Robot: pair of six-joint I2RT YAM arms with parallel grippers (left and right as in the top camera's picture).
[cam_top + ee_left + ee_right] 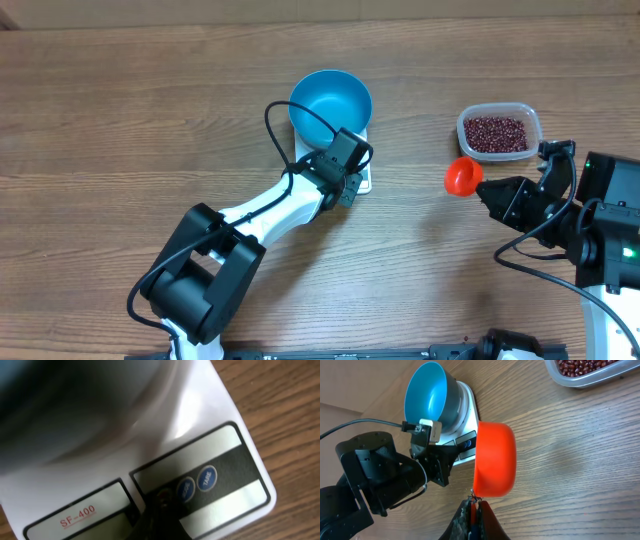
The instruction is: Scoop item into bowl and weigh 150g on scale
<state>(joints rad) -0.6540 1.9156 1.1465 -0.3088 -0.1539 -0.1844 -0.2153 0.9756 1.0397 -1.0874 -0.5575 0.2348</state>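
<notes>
Orange scoop point(494, 460) clamped in right hand point(475, 504); left hand point(161, 510) closed, tip at scale point(210, 410).

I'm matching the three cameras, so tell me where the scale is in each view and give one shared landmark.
Overhead: scale top centre, mostly hidden under the bowl and left gripper.
Left wrist: scale fills the frame, buttons at bottom.
Right wrist: scale upper centre, behind the scoop.
Shared landmark: the bowl on the scale, only a blur at upper left in the left wrist view.
</notes>
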